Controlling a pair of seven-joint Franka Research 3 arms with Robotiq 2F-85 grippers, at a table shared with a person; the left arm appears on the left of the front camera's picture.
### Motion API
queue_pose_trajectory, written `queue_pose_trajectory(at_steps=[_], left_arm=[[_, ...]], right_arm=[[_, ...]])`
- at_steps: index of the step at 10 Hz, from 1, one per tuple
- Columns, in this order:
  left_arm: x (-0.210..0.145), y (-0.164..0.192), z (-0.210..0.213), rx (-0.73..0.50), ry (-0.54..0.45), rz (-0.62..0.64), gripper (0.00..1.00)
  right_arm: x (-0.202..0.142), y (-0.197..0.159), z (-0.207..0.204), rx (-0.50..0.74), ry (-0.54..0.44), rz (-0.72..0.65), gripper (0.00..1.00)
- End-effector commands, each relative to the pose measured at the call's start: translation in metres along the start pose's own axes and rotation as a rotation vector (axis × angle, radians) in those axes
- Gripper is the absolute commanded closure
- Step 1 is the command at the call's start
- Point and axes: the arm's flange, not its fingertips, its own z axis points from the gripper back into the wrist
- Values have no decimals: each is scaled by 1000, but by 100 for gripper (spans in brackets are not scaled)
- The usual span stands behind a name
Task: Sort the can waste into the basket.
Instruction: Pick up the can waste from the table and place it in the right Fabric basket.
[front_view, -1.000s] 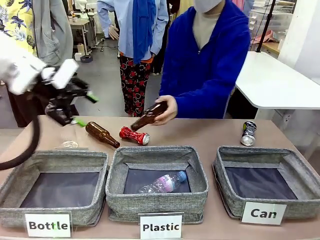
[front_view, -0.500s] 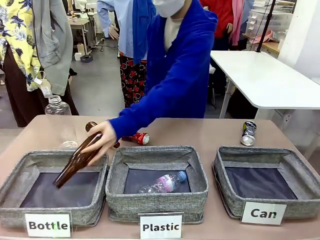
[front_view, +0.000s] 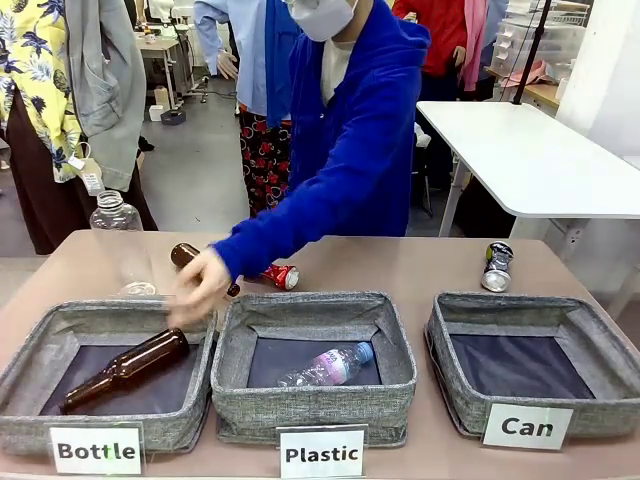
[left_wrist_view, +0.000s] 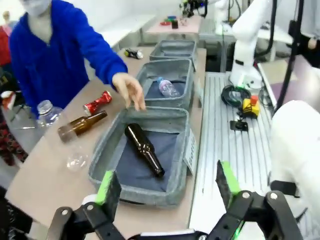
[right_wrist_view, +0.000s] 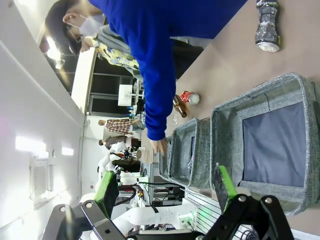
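Task status: no can sorted yet. The Can basket (front_view: 452, 392) shows only its bare dark lining. The red can (front_view: 280, 275) lies on the tabletop (front_view: 400, 262) behind the Plastic bin (front_view: 312, 402). The silver can (front_view: 496, 266) rests just behind the Can basket's far rim. Left gripper (left_wrist_view: 167, 182) and right gripper (right_wrist_view: 166, 186): jaws spread, holding nothing. Outstanding: pick and deposit both cans

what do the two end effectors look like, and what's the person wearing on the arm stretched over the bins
The left end effector and right end effector look alike: black, angular linkage fingers with round pivot joints, each tipped with a bright green pad. The person's outstretched arm is covered by a loose, bright blue sleeve that ends at the wrist.
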Motion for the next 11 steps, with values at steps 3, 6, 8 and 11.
queue_pose_trajectory(at_steps=[3, 6, 8, 11], left_arm=[[18, 26, -24, 1, 27, -21, 0], [90, 73, -92, -25, 174, -46, 0], [157, 112, -184, -18, 421, -89, 0], [222, 174, -329, -28, 775, -201, 0]], right_arm=[[2, 1, 0, 24, -13, 28, 0], [2, 1, 0, 24, -13, 28, 0], [2, 1, 0, 24, -13, 28, 0], [2, 1, 0, 24, -13, 28, 0]])
